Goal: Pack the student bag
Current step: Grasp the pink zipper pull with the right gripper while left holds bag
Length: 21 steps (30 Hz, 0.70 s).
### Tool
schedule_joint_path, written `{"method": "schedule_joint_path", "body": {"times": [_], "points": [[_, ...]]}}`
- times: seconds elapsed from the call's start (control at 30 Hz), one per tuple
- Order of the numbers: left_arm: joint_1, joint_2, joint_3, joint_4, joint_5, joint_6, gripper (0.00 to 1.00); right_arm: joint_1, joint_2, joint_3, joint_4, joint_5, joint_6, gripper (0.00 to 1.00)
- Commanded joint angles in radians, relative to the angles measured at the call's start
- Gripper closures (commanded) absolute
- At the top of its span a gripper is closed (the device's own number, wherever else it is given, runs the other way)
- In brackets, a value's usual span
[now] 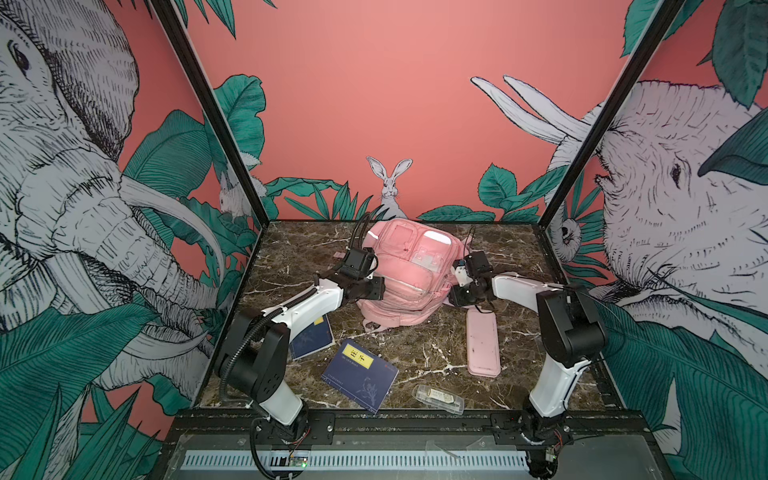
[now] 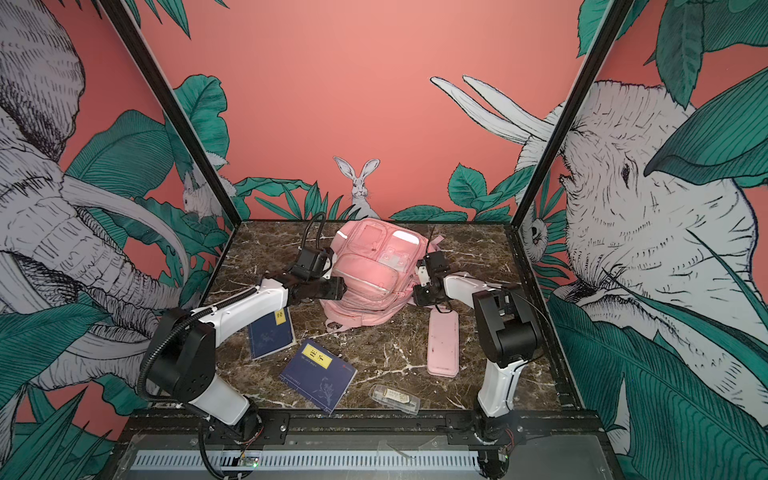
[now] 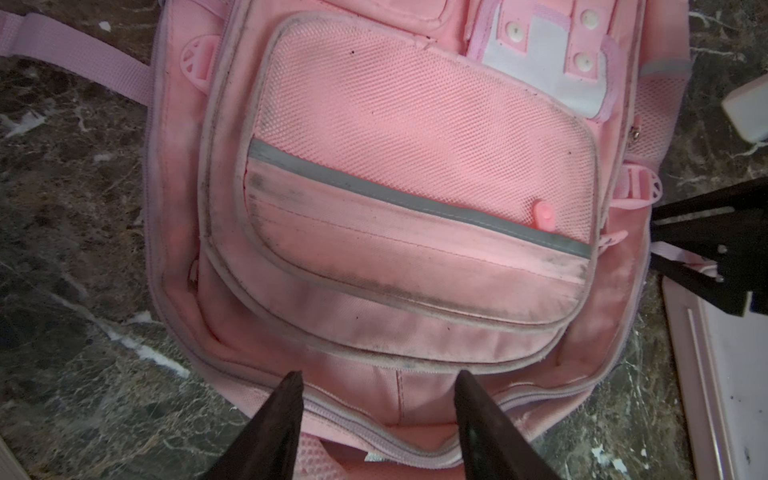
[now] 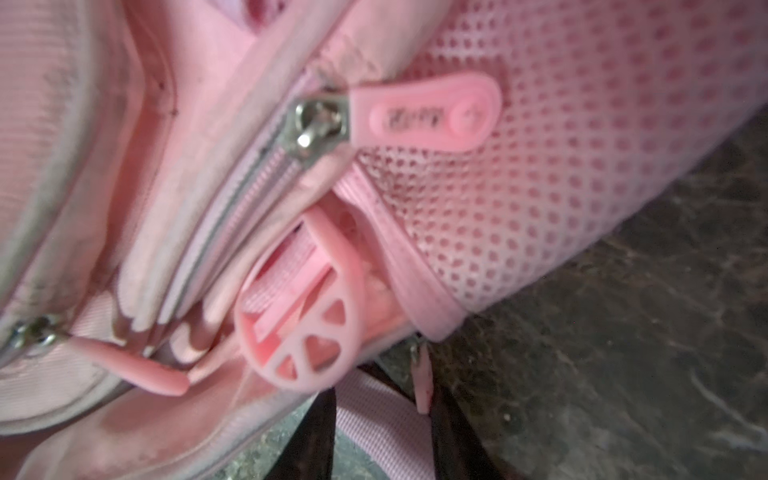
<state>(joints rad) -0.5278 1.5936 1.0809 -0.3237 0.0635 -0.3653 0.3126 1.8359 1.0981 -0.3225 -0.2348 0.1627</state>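
The student bag, a soft pink backpack, lies front up at the back middle of the marble table. My left gripper hangs open over its near end, fingers either side of the main zip and holding nothing. My right gripper is low at the bag's right side. Its fingers stand apart with a pale pink strap between them, and a small zip pull lies against one finger. A silver slider with a pink tab and a round pink buckle sit just beyond.
A flat pink pencil case lies right of the bag, close under the right arm. Two dark blue books lie at the near left, one partly under the left arm. A clear plastic box sits near the front edge.
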Motion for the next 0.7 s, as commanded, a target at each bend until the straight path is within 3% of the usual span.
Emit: {"method": "schedule_joint_path", "body": {"times": [0.0, 0.47, 0.67], "points": [[-0.006, 0.012, 0.011, -0.001, 0.01, -0.003, 0.4, 0.005, 0.009, 0.003, -0.036, 0.025, 0.018, 0.63], [-0.008, -0.031, -0.036, 0.002, 0.006, -0.018, 0.4, 0.005, 0.079, 0.097, -0.068, 0.085, 0.019, 0.62], [-0.008, -0.036, -0.036, 0.002, 0.004, -0.02, 0.4, 0.005, 0.08, 0.092, -0.06, 0.079, 0.018, 0.68]]}}
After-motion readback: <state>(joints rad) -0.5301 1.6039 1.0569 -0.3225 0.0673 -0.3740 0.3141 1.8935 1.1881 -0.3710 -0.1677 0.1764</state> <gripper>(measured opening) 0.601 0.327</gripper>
